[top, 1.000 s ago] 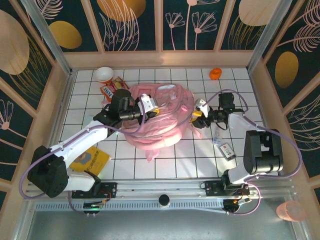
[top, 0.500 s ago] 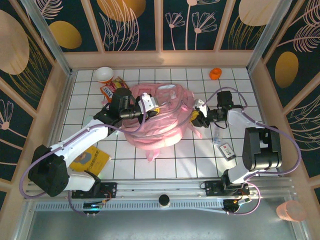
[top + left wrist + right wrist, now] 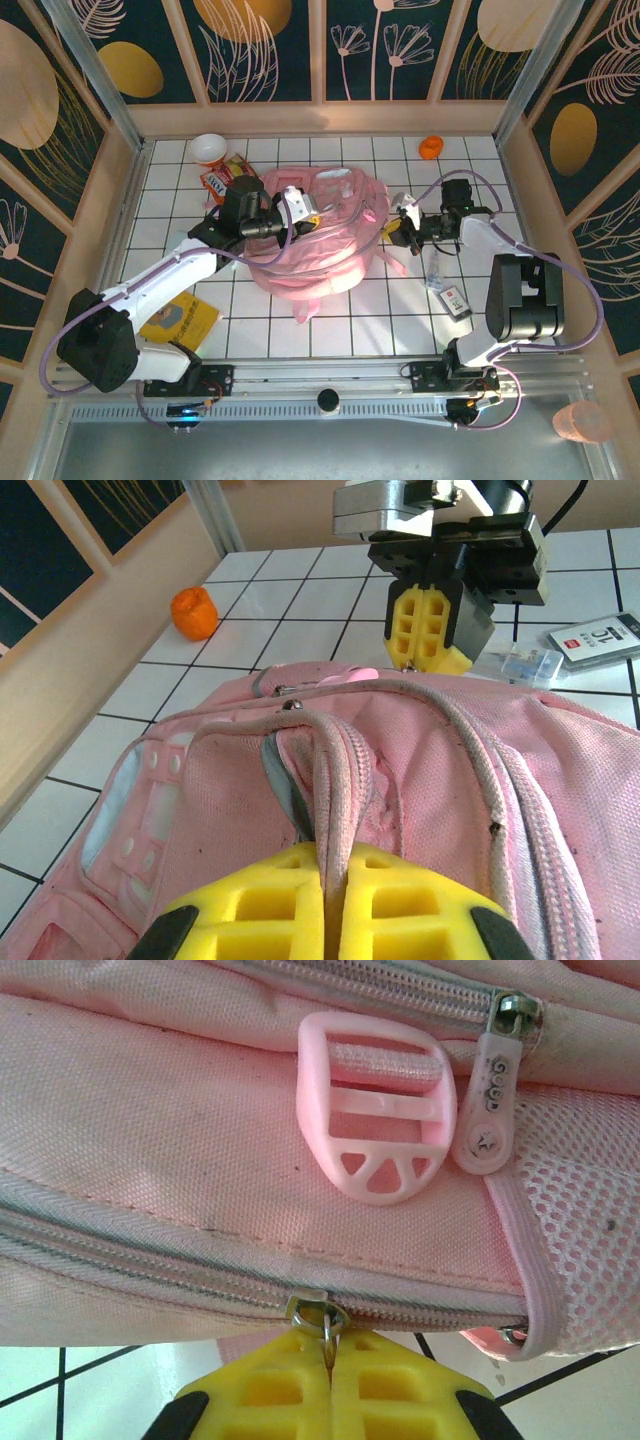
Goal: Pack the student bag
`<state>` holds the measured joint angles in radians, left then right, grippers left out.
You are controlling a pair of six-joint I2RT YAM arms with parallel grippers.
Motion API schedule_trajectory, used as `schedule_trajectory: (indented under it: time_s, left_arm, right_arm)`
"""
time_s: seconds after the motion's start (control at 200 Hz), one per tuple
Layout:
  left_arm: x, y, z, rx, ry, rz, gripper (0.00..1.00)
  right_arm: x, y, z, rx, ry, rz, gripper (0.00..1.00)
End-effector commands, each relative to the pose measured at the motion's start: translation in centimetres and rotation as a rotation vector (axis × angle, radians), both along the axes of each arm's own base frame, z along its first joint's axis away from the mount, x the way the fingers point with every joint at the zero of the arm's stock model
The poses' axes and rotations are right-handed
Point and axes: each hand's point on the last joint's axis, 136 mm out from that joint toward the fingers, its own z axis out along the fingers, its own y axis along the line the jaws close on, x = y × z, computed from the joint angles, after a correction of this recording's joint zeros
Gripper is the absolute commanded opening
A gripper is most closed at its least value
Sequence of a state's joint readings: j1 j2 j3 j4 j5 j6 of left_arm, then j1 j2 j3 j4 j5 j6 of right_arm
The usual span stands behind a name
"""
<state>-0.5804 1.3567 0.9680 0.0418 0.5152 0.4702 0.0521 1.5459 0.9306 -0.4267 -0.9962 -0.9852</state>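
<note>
A white gridded tabletop (image 3: 380, 320) sits inside pale wooden walls (image 3: 320, 118) topped by dark leaf-patterned panels (image 3: 400, 80).

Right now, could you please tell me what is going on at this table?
Both arms are working on the large soft pink fabric backpack. The left gripper is shut on a pale strap of it; the right gripper is shut on a small metal zipper ring on its side.
</note>
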Motion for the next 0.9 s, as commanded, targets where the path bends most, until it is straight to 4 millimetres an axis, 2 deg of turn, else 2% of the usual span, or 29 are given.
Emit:
schedule_trajectory:
  time_s: [0.0, 0.165, 0.275, 0.35, 0.57, 0.896]
  left_arm:
    - [1.2, -0.6, 5.7, -0.111, -0.177, -0.001, 0.00]
    - [4.4, 0.9, 6.0, -0.133, -0.154, 0.215, 0.00]
    - [6.5, 2.1, 6.0, -0.154, -0.134, 0.377, 0.00]
    - [7.2, 2.3, 5.6, -0.144, -0.143, 0.454, 0.00]
    - [8.9, 1.3, 3.9, -0.093, -0.141, 0.607, 0.00]
    - [12.3, 0.5, 2.5, -0.062, -0.133, 0.794, 0.00]
  right_arm:
    - [0.4, 0.0, 1.5, 0.017, -0.020, -0.012, 0.00]
    - [0.0, 0.0, 2.9, 0.019, -0.003, -0.035, 0.00]
    - [-1.2, 0.7, 4.0, 0.029, 0.021, -0.039, 0.00]
    - [-2.1, 1.5, 4.5, 0.023, 0.044, -0.039, 0.00]
    - [-5.0, 4.2, 6.1, 0.034, 0.171, -0.063, 0.00]
    - [-6.1, 5.1, 8.4, 0.089, 0.415, -0.257, 0.00]
